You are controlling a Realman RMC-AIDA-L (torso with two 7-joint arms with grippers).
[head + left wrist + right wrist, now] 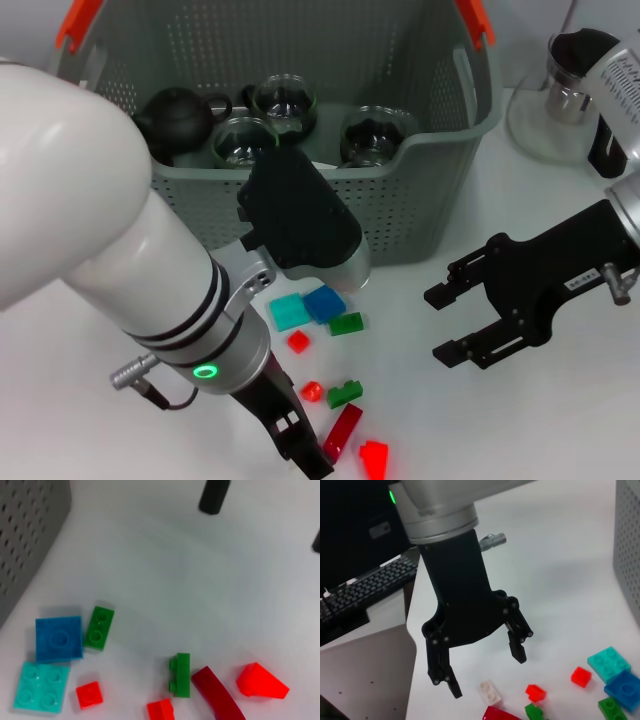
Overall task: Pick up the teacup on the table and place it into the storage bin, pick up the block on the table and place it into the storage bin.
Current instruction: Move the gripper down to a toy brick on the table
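White table [560, 420]. Storage bin [420, 200] at 12 o'clock already holds glass teacups [284, 100] and dark teapot [175, 118]. Blocks [323, 303] still scattered at 6 o'clock. Left gripper [482, 667] poised above them, jaws open, empty. Right gripper [450, 322] at 3 o'clock, open, idle. Judgement: teacup part done, block part pending.

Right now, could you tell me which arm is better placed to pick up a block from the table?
Left. The left gripper hangs open directly above the blocks; the right gripper, also open, sits off to their side.
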